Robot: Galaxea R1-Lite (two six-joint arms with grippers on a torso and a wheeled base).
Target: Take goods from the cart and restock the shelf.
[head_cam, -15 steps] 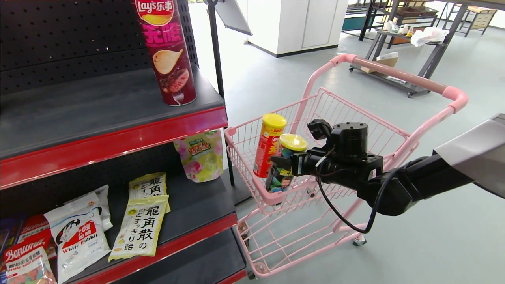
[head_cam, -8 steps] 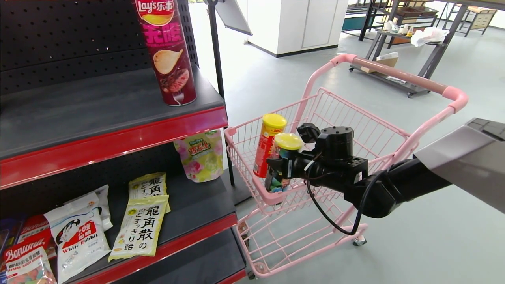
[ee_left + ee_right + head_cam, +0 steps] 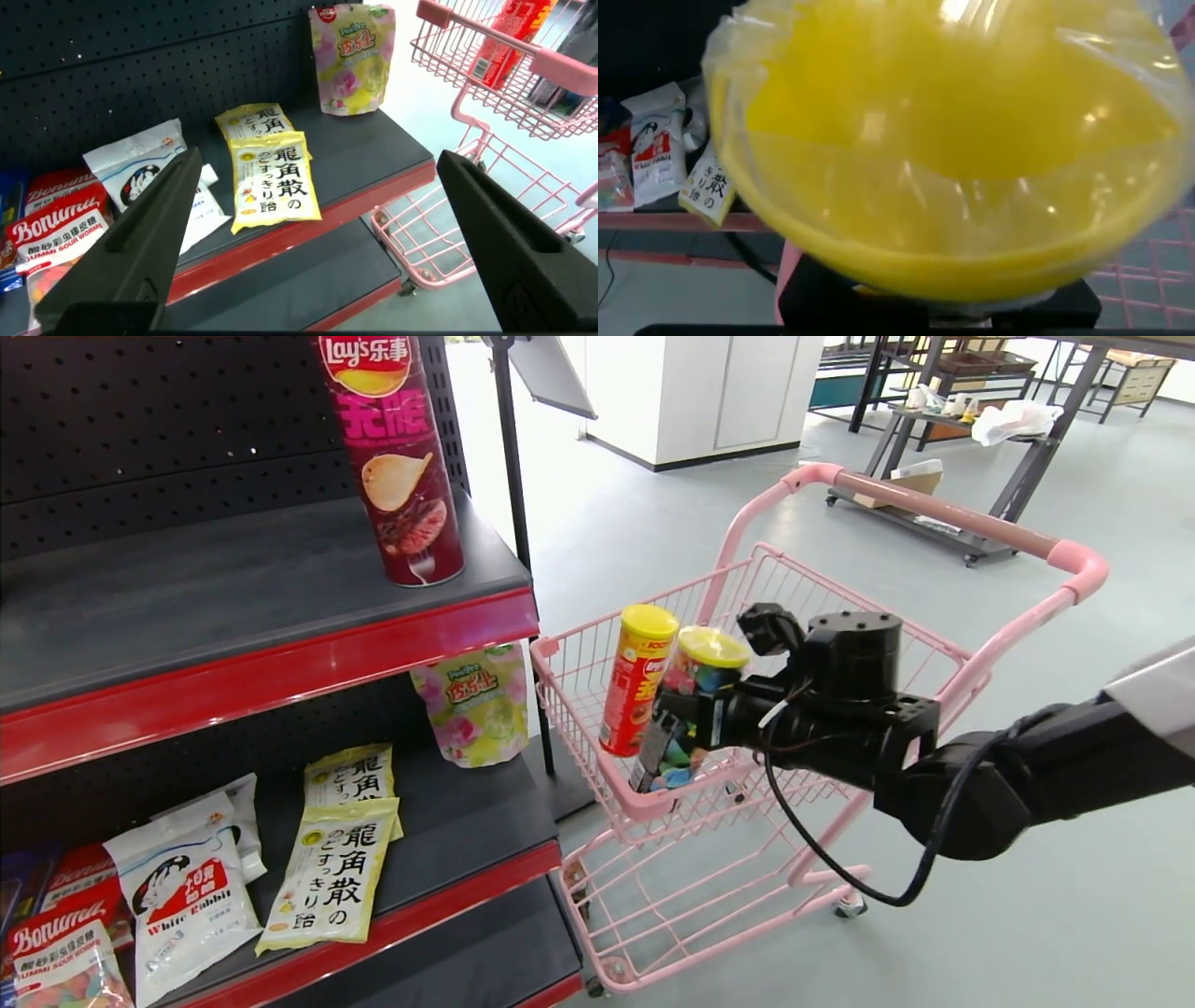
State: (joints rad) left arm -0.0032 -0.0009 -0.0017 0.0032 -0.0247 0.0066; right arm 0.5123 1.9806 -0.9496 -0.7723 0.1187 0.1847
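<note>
1. Now the right tool [image 3: 686, 726] is clamped on the yellow-topped can [image 3: 689, 683], which is tilted in or just over the cart [image 3: 581, 747].
2. Likely light, stiff and smooth-sided, so it may slip; grip mid-body, never the thin lid [image 3: 943, 140].
3. Meanwhile the left tool [image 3: 318, 233] hangs wide apart before the lower shelf [image 3: 355, 159].

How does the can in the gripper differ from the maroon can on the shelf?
The maroon can stands upright on the shelf; the gripped can leans, clamped by the right gripper. The maroon can looks taller; the gripped can is multicoloured, yellow-lidded. Both are cylindrical.
</note>
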